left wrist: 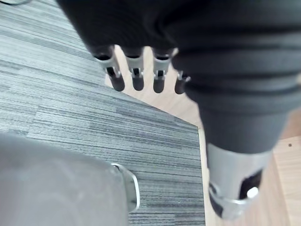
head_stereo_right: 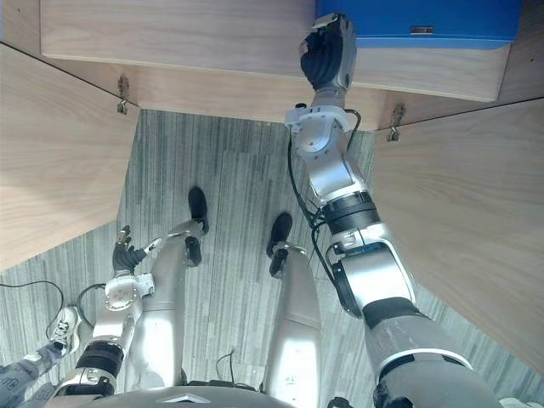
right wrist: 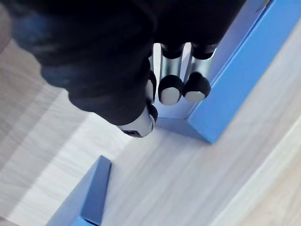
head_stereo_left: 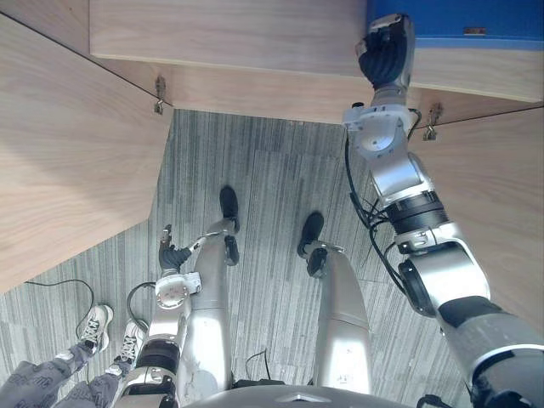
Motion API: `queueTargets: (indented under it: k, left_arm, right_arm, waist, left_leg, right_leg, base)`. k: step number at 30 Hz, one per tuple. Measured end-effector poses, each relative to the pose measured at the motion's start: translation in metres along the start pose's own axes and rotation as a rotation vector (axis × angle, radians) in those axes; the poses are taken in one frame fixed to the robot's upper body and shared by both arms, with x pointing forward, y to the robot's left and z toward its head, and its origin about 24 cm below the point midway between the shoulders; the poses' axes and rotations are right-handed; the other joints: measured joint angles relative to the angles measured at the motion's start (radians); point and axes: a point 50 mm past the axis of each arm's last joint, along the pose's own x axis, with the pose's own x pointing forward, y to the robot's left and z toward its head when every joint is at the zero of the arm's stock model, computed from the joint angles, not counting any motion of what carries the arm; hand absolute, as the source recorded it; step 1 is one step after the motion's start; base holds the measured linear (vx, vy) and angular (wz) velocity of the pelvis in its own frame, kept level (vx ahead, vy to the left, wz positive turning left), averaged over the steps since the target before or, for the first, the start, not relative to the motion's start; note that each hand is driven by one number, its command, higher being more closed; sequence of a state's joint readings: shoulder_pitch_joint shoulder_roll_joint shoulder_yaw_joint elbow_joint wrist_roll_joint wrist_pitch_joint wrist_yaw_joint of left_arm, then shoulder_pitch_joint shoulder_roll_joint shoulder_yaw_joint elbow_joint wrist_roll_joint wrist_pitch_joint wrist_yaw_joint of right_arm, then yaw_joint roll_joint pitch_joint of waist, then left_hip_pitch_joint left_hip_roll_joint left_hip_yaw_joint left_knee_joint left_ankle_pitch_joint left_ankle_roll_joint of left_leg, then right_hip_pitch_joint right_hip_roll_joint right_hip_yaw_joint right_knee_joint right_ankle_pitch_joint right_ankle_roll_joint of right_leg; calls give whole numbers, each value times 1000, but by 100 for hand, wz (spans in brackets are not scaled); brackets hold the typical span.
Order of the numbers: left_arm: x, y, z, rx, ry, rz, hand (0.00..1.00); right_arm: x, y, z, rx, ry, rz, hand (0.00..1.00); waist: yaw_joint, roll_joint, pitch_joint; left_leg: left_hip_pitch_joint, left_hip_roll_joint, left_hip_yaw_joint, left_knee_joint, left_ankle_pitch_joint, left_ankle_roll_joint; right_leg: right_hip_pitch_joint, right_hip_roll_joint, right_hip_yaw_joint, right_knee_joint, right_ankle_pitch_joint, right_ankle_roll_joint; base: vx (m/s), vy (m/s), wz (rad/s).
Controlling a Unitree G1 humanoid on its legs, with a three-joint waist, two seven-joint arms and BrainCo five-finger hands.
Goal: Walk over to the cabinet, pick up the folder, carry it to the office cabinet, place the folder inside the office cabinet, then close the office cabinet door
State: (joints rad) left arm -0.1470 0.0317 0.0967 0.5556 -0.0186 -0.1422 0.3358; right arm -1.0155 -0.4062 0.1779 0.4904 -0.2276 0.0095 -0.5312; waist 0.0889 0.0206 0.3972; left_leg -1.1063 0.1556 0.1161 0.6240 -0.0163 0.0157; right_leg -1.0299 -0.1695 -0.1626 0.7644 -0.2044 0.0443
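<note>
The right hand [head_stereo_left: 387,53] grips the blue folder [head_stereo_left: 459,15] on the cabinet shelf [head_stereo_left: 229,34], with open doors [head_stereo_left: 68,144] on either side of it.

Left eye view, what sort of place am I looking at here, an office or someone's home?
Most likely an office. A pale wood cabinet stands with its doors swung open, a blue folder lies inside it, and the floor is grey striped carpet of the commercial kind.

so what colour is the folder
Blue; the folder shows best in the right eye view.
</note>
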Motion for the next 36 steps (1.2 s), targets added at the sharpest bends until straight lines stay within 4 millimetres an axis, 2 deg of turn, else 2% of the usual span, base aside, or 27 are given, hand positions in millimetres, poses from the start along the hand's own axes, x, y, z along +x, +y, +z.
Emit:
queueTargets:
  k: [4,9,17,21,30,36]
  left_arm:
    - [6,-3,15,-16,-53,-3,0]
    - [11,-3,28,-49,-94,9,0]
    - [12,-2,32,-64,-117,8,0]
    - [12,-1,38,-75,-141,8,0]
    - [12,-1,37,-92,-135,8,0]
    - [12,-2,37,-108,-133,8,0]
  right_arm:
    - [6,-3,-4,9,31,-10,100]
    - [13,-8,6,28,-5,-32,100]
    - [29,-26,10,69,-14,-73,100]
    - [42,-37,19,108,-18,-102,100]
    - [65,-49,28,170,21,-105,100]
    - [76,-67,31,375,77,-169,100]
  waist:
    - [1,-3,6]
    - [-2,-3,33]
    - [0,-3,33]
    - [-5,-1,44]
    - [-4,-2,45]
    - [-1,0,49]
  left_leg:
    - [-66,0,-12,43,-16,-7]
    - [-96,2,-13,58,-15,-5]
    - [-120,2,-17,64,-12,0]
    - [-135,2,-23,70,-12,1]
    - [-135,1,-22,57,-8,1]
    - [-136,-2,-23,47,-3,-2]
  right_leg:
    - [-58,-7,-4,50,-20,-1]
    - [-95,-9,0,72,-22,-1]
    - [-116,-10,-3,80,-26,1]
    - [-125,-11,-8,81,-25,1]
    - [-126,-11,-11,71,-25,1]
    - [-126,-12,-16,60,-23,2]
  base:
    - [-6,-12,3]
    - [-1,-21,-1]
    - [2,-4,0]
    - [0,0,0]
    - [0,0,0]
    - [0,0,0]
